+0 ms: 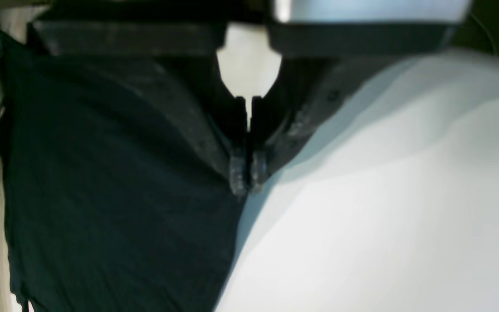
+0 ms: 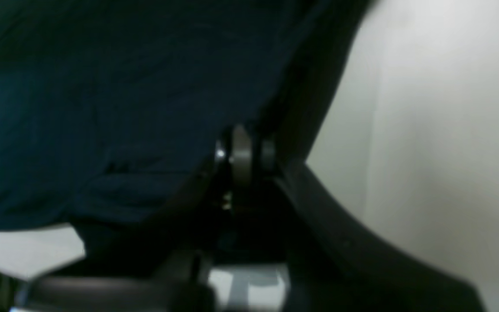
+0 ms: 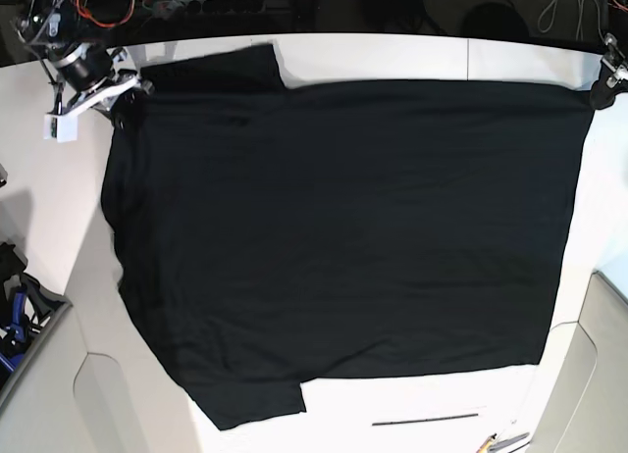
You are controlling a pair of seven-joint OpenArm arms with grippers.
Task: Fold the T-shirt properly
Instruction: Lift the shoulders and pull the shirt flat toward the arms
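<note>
The black T-shirt (image 3: 343, 237) lies spread plain side up over most of the white table (image 3: 412, 56), one sleeve at the top left and one at the bottom left. My left gripper (image 3: 601, 88) is at the shirt's far right corner. In the left wrist view its fingertips (image 1: 237, 175) are pressed together on the cloth's edge (image 1: 102, 173). My right gripper (image 3: 126, 92) is at the far left corner beside the upper sleeve. In the right wrist view it (image 2: 243, 147) is shut with the dark cloth (image 2: 102, 108) pinched and draping from it.
Cables and electronics (image 3: 226, 0) line the back edge. A bin with blue items (image 3: 20, 316) stands at the lower left. Beige panels (image 3: 599, 375) flank the table's near corners. Small tools (image 3: 500, 441) lie at the bottom right, near a thin dark line (image 3: 424, 420).
</note>
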